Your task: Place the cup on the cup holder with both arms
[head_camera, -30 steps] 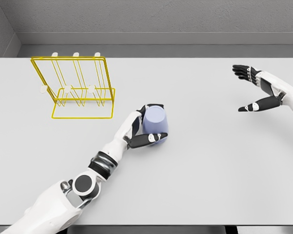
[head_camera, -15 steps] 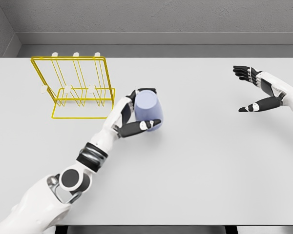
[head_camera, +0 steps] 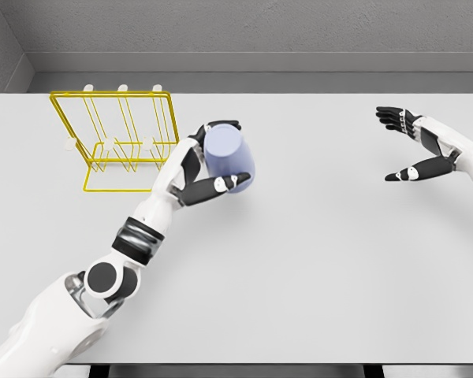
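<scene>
The left hand (head_camera: pixel 195 175) grips the lavender plastic cup (head_camera: pixel 227 157) just right of the yellow wire cup holder (head_camera: pixel 120 142), and should tip its mouth squarely onto a peg while the right hand (head_camera: pixel 414 146) waits open.

Glossy white arms with black joints and black-and-white fingers (head_camera: pixel 213 187).

Cup (head_camera: pixel 227 156) nearer the holder (head_camera: pixel 122 142)

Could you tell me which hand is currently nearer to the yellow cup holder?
Left. The left hand, gripping the lavender cup, sits just right of the yellow cup holder. The right hand hangs open far off by the table's right edge.
</scene>
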{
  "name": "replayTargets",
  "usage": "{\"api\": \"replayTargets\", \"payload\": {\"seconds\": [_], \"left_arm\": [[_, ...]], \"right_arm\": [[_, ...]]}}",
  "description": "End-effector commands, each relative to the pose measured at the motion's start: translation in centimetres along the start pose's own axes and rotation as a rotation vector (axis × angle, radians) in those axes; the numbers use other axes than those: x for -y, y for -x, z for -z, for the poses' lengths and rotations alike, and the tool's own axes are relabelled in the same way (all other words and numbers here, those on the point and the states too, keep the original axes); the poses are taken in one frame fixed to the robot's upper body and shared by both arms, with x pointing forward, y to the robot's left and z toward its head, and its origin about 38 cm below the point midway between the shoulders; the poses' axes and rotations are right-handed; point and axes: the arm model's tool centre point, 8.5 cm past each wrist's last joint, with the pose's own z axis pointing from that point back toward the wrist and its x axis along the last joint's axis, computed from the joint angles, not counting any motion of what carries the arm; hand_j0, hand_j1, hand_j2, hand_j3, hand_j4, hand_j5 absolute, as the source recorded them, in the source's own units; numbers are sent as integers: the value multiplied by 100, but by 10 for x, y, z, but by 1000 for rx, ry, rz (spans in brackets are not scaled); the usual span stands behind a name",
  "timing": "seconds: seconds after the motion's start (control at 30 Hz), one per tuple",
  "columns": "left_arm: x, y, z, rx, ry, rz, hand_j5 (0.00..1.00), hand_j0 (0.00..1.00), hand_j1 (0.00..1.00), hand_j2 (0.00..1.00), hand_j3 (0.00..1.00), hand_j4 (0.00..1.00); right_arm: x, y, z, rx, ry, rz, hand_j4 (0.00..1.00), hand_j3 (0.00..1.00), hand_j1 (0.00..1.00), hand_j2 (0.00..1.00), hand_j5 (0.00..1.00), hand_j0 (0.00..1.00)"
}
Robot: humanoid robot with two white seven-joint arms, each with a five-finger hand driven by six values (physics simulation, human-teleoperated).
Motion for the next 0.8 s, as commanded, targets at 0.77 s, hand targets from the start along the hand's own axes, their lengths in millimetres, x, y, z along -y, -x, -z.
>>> {"api": "replayTargets", "payload": {"seconds": [0.77], "left_arm": [[-21,-37,20,150,1,-3,72,72,72,72,72,72]], "right_arm": [[-14,9,16,-19,-14,11,100,100,100,100,100,100]]}}
